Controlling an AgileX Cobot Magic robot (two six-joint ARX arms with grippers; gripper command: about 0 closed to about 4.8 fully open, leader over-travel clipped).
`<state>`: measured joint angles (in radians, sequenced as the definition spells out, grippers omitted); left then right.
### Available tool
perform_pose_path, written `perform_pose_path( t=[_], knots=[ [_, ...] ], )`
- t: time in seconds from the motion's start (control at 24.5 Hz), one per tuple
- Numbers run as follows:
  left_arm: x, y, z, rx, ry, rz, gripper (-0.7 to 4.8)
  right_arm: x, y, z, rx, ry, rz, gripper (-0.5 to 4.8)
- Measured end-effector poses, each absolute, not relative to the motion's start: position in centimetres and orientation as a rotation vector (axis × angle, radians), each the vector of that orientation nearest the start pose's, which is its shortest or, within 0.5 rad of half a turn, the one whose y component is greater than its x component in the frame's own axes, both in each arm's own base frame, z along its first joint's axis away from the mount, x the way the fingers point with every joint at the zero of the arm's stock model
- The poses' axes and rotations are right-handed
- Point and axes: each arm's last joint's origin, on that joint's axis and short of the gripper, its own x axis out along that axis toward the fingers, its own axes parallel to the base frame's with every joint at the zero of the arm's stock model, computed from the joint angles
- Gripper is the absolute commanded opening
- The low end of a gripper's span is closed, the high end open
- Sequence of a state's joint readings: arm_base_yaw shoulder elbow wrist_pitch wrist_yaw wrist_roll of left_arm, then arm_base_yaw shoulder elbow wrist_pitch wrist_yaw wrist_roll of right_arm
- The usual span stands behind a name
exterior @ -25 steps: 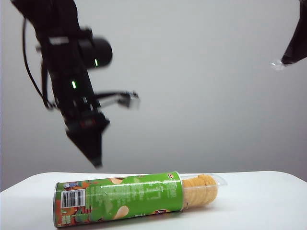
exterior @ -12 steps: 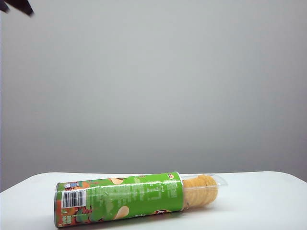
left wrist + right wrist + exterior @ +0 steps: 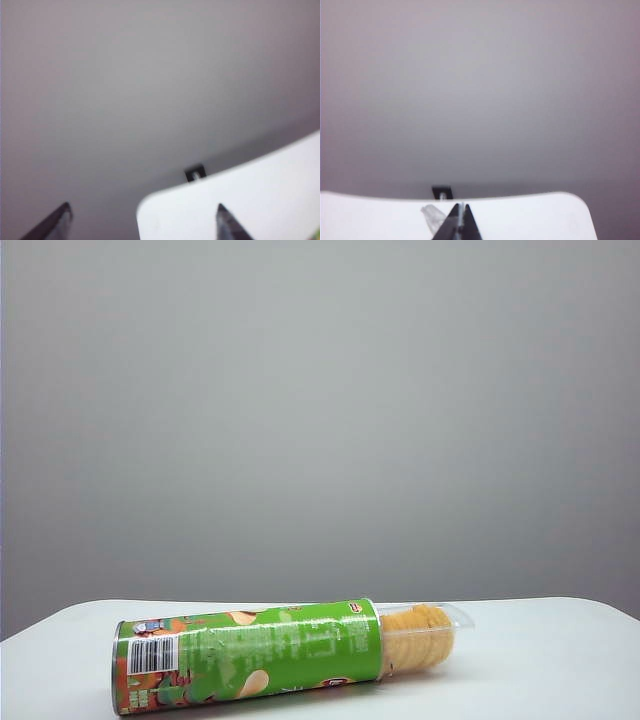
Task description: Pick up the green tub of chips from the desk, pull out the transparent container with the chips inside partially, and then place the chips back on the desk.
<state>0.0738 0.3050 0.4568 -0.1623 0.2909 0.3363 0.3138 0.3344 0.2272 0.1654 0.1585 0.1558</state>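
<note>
A: Where is the green tub of chips (image 3: 248, 655)?

B: Lying on its side on the white table (image 3: 540, 660), barcode end toward the left of the exterior view. At its right end the clear container (image 3: 440, 625) sticks partly out, with the stack of chips (image 3: 416, 638) showing through it.

A: Any arms near it?

B: None in the exterior view. Only the wrist cameras show them.

A: The left end effector (image 3: 142, 220)?

B: Its two dark fingertips (image 3: 60, 217) stand well apart with nothing between them, above a rounded corner of the table. A sliver of green shows at the picture's edge.

A: And the right end effector (image 3: 459, 217)?

B: Its tips are pressed together over the table. A small clear scrap (image 3: 433, 215) shows just beside them; whether it is pinched, I cannot tell.
</note>
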Motion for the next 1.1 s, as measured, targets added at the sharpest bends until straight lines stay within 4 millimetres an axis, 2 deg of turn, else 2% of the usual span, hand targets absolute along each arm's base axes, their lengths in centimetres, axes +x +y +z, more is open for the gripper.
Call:
perform_pose_path(
  t=[0.08, 0.12, 0.2, 0.33, 0.41, 0.49, 0.65, 0.78, 0.94, 1.02, 1.06, 1.1],
  knots=[
    [8.7, -0.2, 27.9, 0.323, -0.1, -0.203, 2.95, 10.8, 3.0, 22.6, 0.177, -0.085, 0.144, -0.05],
    [8.0, -0.2, 28.2, 0.309, -0.164, -0.189, 2.95, 10.4, 2.8, 22.4, 0.186, -0.127, 0.132, -0.05],
    [7.5, -0.2, 27.4, 0.267, -0.184, -0.181, 2.94, 9.7, 2.5, 21.4, 0.194, -0.167, 0.134, -0.05],
    [8.0, -0.2, 25.9, 0.167, -0.121, -0.186, 2.77, 9.2, 1.9, 20.1, 0.195, -0.198, 0.096, -0.05],
    [8.1, -0.2, 25.7, 0.104, -0.124, -0.19, 2.76, 9.1, 1.7, 19.4, 0.192, -0.202, 0.101, -0.05],
    [8.2, -0.2, 25.3, 0.074, -0.121, -0.193, 2.67, 9.4, 1.6, 18.5, 0.181, -0.153, 0.093, -0.05],
    [8.8, -0.1, 23.5, 0.032, -0.068, -0.182, 2.06, 9.5, 1.5, 17.6, 0.17, -0.105, 0.075, -0.05],
    [9.4, 0.1, 21.4, -0.033, -0.022, -0.148, 2.01, 9.6, 1.4, 16.9, 0.156, -0.031, 0.064, -0.05],
    [10.0, 0.2, 18.4, -0.071, 0.07, -0.126, 1.19, 9.6, 1.4, 16.4, 0.149, 0.02, 0.066, -0.04],
    [10.2, 0.2, 17.3, -0.083, 0.101, -0.125, 1.09, 9.6, 1.4, 16.2, 0.151, 0.042, 0.065, 0.0],
    [10.3, 0.2, 16.4, -0.097, 0.125, -0.123, 0.75, 9.6, 1.4, 16.0, 0.156, 0.06, 0.064, 0.0],
    [10.3, 0.2, 15.9, -0.102, 0.141, -0.121, -0.09, 9.6, 1.4, 15.9, 0.161, 0.072, 0.062, 0.0]
  ],
)
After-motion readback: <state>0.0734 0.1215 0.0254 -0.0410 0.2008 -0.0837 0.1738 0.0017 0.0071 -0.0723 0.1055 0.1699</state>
